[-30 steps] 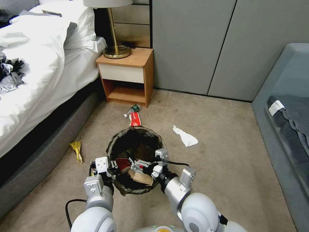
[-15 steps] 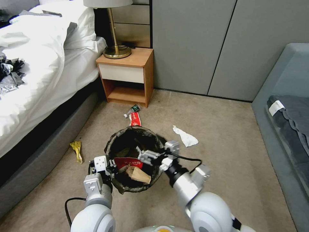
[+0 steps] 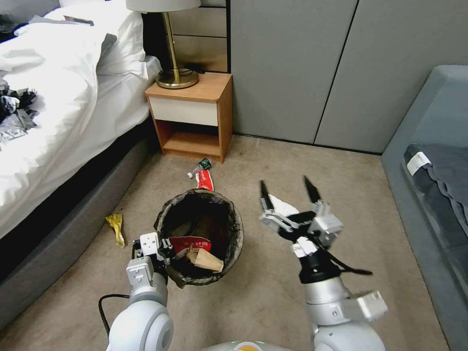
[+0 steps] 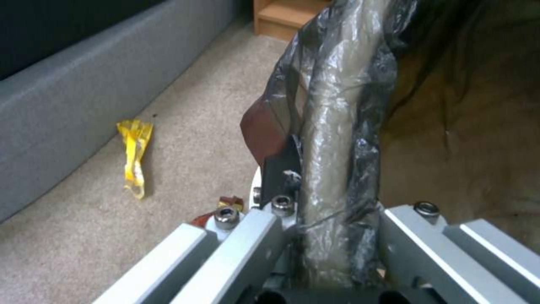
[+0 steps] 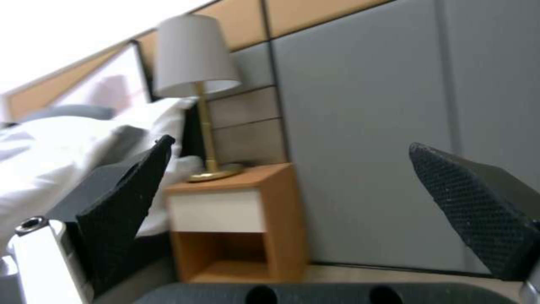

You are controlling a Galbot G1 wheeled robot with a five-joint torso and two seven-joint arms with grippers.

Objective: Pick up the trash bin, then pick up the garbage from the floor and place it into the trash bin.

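Observation:
The trash bin [image 3: 168,217], a round bucket lined with a dark bag, hangs just above the carpet with my left gripper [image 3: 163,249] shut on its left rim. The left wrist view shows the bag-covered rim [image 4: 332,126] clamped between that left gripper [image 4: 332,219]. Inside the bin lie a red wrapper [image 3: 192,242] and a brown paper scrap [image 3: 208,262]. My right gripper [image 3: 286,187] is raised to the bin's right, open and empty; the same right gripper [image 5: 291,143] faces the wall. Garbage on the floor: a white tissue [image 3: 282,204] partly behind that gripper, a red-and-white wrapper [image 3: 204,179], a small bottle [image 3: 200,166], a yellow wrapper [image 3: 116,228].
A wooden nightstand [image 3: 195,114] with a brass lamp [image 3: 175,75] stands at the back. The bed [image 3: 53,122] runs along the left, and a grey sofa [image 3: 434,161] sits on the right. Open carpet lies between them.
My right gripper came out of the bin, swung right and upward, and now stands open. The red wrapper and brown scrap stayed in the bin. The bin shifted slightly left.

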